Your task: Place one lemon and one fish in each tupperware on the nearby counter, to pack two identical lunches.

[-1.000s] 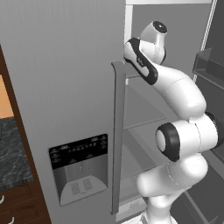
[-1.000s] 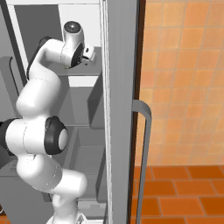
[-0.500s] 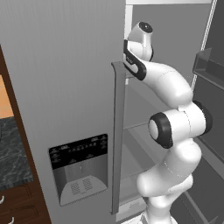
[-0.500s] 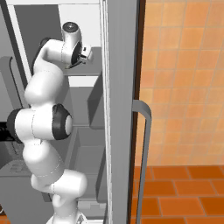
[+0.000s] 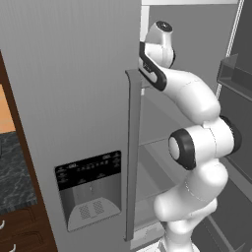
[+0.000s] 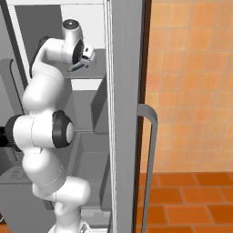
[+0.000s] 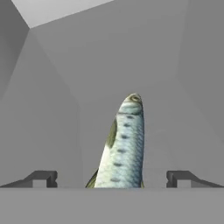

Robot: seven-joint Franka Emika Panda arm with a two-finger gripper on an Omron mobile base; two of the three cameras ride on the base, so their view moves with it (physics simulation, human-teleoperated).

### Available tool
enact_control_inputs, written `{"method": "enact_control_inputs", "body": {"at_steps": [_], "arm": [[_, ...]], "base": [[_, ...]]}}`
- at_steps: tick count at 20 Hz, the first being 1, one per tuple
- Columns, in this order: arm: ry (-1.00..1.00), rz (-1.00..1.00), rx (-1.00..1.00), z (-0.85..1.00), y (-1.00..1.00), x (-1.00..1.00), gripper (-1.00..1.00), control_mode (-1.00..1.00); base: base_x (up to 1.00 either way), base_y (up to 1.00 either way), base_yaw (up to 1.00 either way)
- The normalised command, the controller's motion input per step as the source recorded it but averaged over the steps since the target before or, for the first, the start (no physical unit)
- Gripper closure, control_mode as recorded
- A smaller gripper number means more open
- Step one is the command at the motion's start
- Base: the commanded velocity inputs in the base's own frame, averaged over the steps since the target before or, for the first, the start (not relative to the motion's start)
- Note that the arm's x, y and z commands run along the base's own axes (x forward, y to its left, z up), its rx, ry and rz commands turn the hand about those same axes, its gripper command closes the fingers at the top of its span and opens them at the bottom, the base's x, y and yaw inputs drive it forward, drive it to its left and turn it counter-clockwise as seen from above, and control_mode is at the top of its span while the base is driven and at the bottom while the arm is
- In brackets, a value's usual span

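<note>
The gripper has its two fingertips spread wide apart with nothing clamped between them, and it points into the pale grey interior of the open fridge. A silvery, dark-spotted fish lies straight ahead of it, in line with the gap between the tips, its head pointing away toward the back wall and its tail end nearest the tool. From the left base camera the gripper sits high inside the fridge beside the door edge, and the dark speckled counter lies far off to the arm's left and below, past the closed door with its dispenser panel.
</note>
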Motion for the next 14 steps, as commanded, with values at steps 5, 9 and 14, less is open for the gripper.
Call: {"method": "enact_control_inputs", "body": {"at_steps": [5,9,14], "arm": [[-0.04,0.00,0.00,-0.07,0.10,0.10,-1.00,-1.00],[-0.02,0.00,-0.03,-0.46,0.07,0.10,1.00,-1.00],[0.00,0.00,-0.05,-0.63,0.00,0.00,1.00,-1.00]], "base": [[0.00,0.00,0.00],[0.00,0.00,0.00],[0.00,0.00,0.00]]}}
